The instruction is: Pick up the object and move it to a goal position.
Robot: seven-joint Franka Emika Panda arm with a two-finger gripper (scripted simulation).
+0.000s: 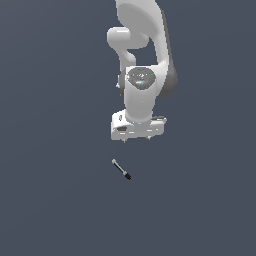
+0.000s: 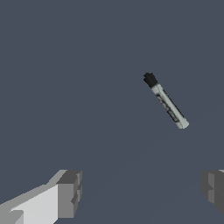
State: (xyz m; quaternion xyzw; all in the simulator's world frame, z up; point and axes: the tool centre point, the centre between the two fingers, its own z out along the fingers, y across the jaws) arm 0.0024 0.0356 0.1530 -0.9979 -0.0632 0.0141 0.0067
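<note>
The object is a tiny pen-like stick (image 1: 121, 169) with a light grey shaft and a black tip. It lies flat on the dark grey floor, slanted, just in front of and below the arm in the exterior view. It also shows in the wrist view (image 2: 166, 100). My gripper (image 1: 136, 139) hangs above the floor, pointing down, apart from the stick and a little toward the exterior view's right of it. In the wrist view my gripper (image 2: 142, 194) is open and empty, with its two grey fingertips (image 2: 70, 192) wide apart and the stick beyond them.
The white arm (image 1: 142, 65) rises behind the gripper. The dark grey floor (image 1: 50, 200) is plain all around.
</note>
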